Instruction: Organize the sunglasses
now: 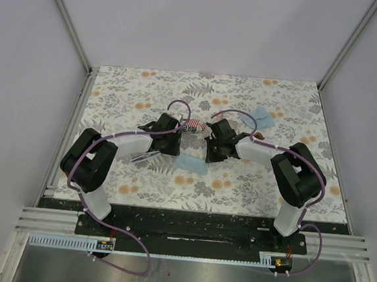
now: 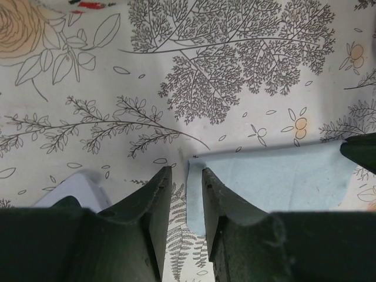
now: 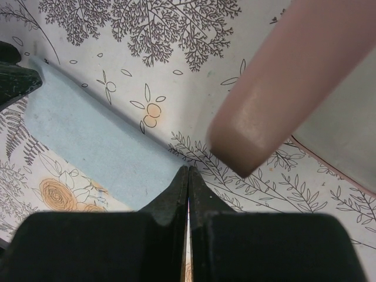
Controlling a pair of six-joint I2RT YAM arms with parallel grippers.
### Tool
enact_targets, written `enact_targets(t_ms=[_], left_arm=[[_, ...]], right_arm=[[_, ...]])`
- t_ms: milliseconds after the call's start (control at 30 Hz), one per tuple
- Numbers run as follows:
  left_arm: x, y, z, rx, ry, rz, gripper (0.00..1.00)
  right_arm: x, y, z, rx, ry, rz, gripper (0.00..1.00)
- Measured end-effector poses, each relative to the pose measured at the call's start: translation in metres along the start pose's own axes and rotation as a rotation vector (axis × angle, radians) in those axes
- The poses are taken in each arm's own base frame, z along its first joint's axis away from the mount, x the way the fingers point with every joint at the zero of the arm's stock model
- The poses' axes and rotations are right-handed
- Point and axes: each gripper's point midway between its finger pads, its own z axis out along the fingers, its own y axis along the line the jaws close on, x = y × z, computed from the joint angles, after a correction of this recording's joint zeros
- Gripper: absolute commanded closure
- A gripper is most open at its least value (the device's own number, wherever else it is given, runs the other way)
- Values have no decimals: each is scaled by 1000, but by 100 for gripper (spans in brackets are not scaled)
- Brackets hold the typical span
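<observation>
Overhead view of a floral-print table point(image 1: 147, 88) inside a white-walled enclosure, two arms bent inward, wrists nearly meeting at the middle. Between the wrists, a flag-printed case point(image 1: 191, 125). Just on the near side of them, flat on the table, a light blue cloth point(image 1: 191, 165). Farther back on the right, a second blue cloth point(image 1: 263, 114).

Left claw point(image 2: 185, 171) low over the table at one end of the nearer cloth, jaws a narrow gap apart. The cloth's corner and table pattern showing through the gap, nothing held. Right claw point(image 3: 188, 169) at the same cloth's other end, tips pressed fully together. Nothing visible between them; a possible pinch on the cloth edge, impossible to tell. Close to the right wrist camera and blurred, a pink oblong case point(image 3: 276, 82).

The sunglasses hard to make out. A small reddish-brown shape point(image 1: 259, 135) on the table just beyond the right forearm, probably the brown-framed pair. A slim pale shape point(image 1: 145, 156) on the near side of the left forearm, possibly the silvery pair, too small to confirm. Neither visibly inside a case, neither in a claw.

Judging from this, task likely at an early stage: no pair seen stowed, both left to be picked up and put away.
</observation>
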Motion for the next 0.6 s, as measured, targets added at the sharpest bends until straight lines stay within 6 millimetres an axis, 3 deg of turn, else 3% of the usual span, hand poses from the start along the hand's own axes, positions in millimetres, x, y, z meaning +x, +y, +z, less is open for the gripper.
enact_targets(t_ms=[267,500,600], left_arm=[[-6,-8,6,43,-12,26,69],[-7,-13,11,74,-3,26,100],[-6,-15,11,86,2,20,100]], right_arm=[[0,1,0,-2,2,9,100],[2,2,0,-7,9,16,100],[2,2,0,-8,11,21,100]])
